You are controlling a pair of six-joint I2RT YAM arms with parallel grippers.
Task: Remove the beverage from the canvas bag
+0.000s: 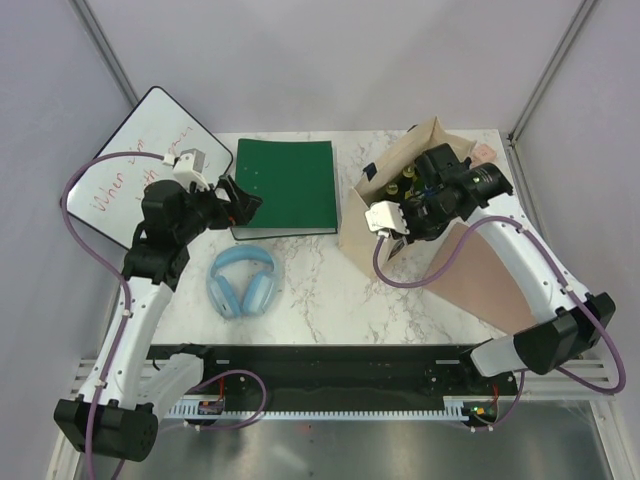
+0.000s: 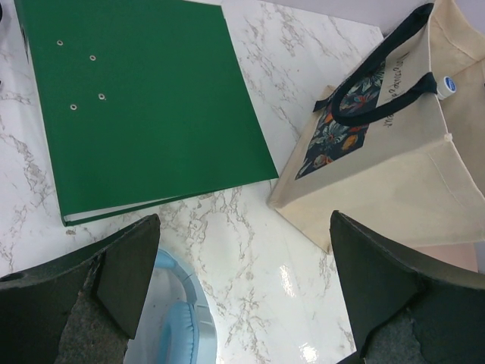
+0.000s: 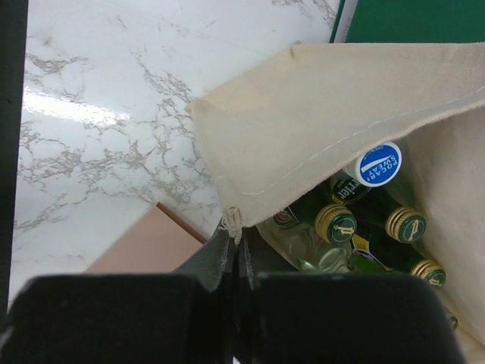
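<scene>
White marble-patterned table (image 1: 320,290) is spread beneath both sets of fingers. The canvas bag (image 2: 394,174) is stood upright on it. A corner of its rim appears to be pinched between the closed fingers of the right gripper (image 3: 235,254), so that the mouth is held open just beyond those fingertips. A green binder (image 2: 151,106) is laid flat ahead of the left gripper (image 2: 242,288), whose fingers are spread wide with nothing between them. The bag is seen ahead and to their right, well apart, and blue headphones (image 1: 243,282) are laid just beneath them. Inside the bag, just past the right fingertips, green bottles (image 3: 336,222) with gold caps are packed upright, and a blue-capped bottle (image 3: 377,164) is stood beyond them against the canvas wall.

The step in hand is judged to be the drawing open of the bag's rim while the free arm is kept where it is. It would be done well if the pinch were held firm and the rim drawn slightly outward. The right fingers should then be opened and lowered straight over one cap, centred on the neck, and closed below the cap. The bottle should be lifted vertically, so that neighbours are not knocked and the strap handles are not snagged. Which bottle is meant cannot be told.
</scene>
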